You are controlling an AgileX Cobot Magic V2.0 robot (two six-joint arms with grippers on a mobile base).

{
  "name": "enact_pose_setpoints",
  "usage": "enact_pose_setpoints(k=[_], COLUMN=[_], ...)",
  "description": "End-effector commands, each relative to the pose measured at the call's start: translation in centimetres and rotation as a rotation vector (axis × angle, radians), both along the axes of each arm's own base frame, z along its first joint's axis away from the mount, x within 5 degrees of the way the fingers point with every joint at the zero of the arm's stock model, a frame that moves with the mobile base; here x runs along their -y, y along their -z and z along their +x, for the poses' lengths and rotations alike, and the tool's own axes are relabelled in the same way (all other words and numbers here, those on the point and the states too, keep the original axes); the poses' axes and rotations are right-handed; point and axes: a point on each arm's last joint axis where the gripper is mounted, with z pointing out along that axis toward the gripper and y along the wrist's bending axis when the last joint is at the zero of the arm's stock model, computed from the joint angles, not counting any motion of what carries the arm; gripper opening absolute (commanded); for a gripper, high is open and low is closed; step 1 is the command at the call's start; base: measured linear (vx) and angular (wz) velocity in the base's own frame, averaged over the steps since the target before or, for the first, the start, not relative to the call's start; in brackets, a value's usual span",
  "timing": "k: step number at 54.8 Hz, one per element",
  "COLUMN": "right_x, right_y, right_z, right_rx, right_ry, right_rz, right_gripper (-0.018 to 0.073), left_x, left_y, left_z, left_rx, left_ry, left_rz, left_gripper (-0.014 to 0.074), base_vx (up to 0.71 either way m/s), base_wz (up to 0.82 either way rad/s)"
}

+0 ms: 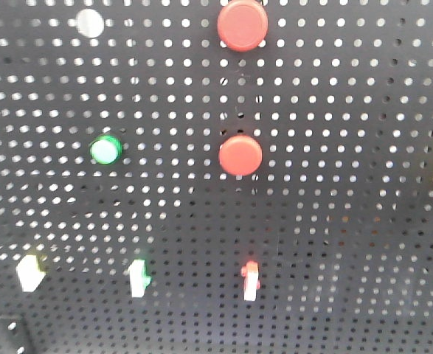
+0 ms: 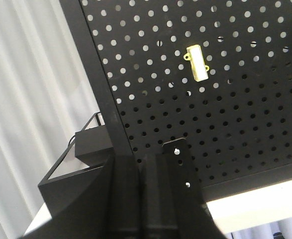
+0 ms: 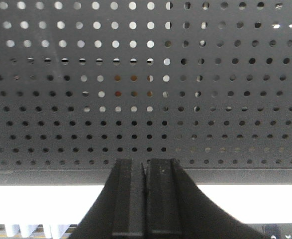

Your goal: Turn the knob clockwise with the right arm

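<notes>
On the black pegboard [image 1: 349, 221], three small knobs with white handles sit in a low row: a yellow-based one [image 1: 30, 273], a green-based one [image 1: 138, 278] and a red-based one [image 1: 250, 281]. Which one the task means I cannot tell. The yellow-based knob [image 2: 197, 62] also shows in the left wrist view, well above the left gripper [image 2: 141, 159], which is shut and empty. My right gripper [image 3: 146, 162] is shut with nothing in it, facing the pegboard's [image 3: 210, 124] bare lower part; no knob shows in that view. Neither gripper appears in the front view.
Two red round buttons [image 1: 242, 24] [image 1: 240, 155] and a green one [image 1: 105, 150] are mounted higher on the board, with a pale round one [image 1: 90, 23] at top left. A black box [image 2: 93, 144] sits left of the board's frame. A white surface runs beneath the board.
</notes>
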Motion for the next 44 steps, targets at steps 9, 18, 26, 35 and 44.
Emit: enact_pose_setpoints(k=[9,18,26,35,44], right_x=[0.0,0.0,0.0,-0.1,-0.3], right_y=[-0.5,-0.5,-0.5,-1.5,-4.2], right_z=[-0.1,-0.1,-0.1,-0.2,-0.9], right_rx=[0.082,0.082,0.082,0.188,0.47], right_ry=[0.001,0.001,0.001,-0.007,-0.025], right_rz=[-0.018,-0.018,-0.018,-0.025,-0.039], right_gripper=[0.0002,0.0002,0.0002,0.0002,0.0002], left_x=[0.1,0.1,0.1,0.1,0.1], left_y=[0.3,0.3,0.3,0.3,0.3], left_z=[-0.1,-0.1,-0.1,-0.1,-0.1], left_rx=[0.058,0.058,0.058,0.058,0.058], left_ry=[0.013,0.013,0.013,0.013,0.013], left_rz=[-0.014,-0.014,-0.014,-0.014,-0.014], left_gripper=[-0.0006,-0.0006,-0.0006,-0.0006,-0.0006], base_vx=[0.02,-0.01,0.0,0.0,0.0], base_wz=[-0.03,0.02,0.0,0.0,0.0])
